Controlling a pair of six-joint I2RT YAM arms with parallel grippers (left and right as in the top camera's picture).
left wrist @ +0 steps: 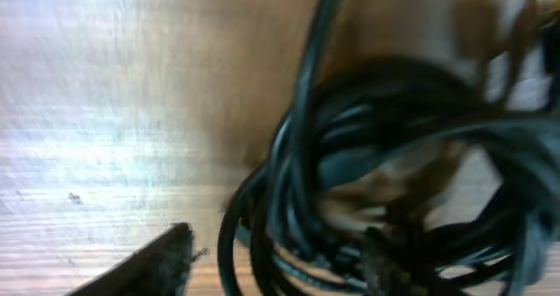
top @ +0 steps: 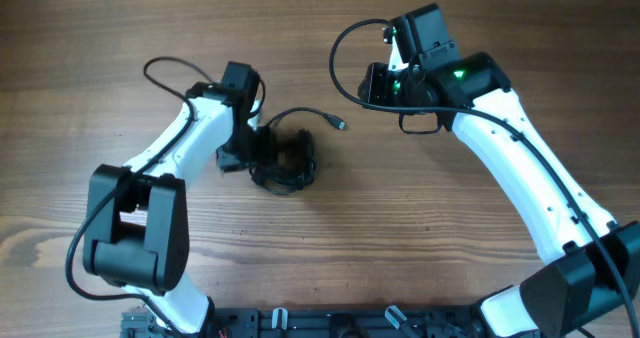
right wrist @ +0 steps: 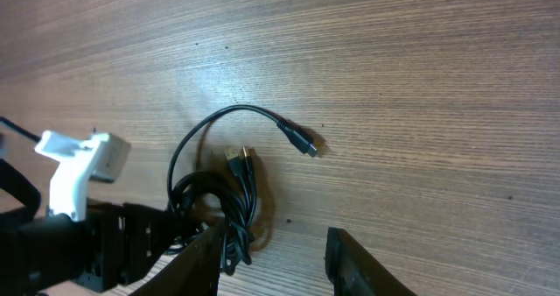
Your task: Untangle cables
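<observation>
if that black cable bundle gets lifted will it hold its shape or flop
Probably floppy: the cable bundle is thin cord in loose loops, so it should sag rather than hold shape. Likely light, so a push may slide it over the table. Its free plug end would probably trail.

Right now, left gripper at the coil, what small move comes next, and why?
Probably close the left gripper on the cable coil: that gripper is still open, and it is low at the coil, ready to grip it.
</observation>
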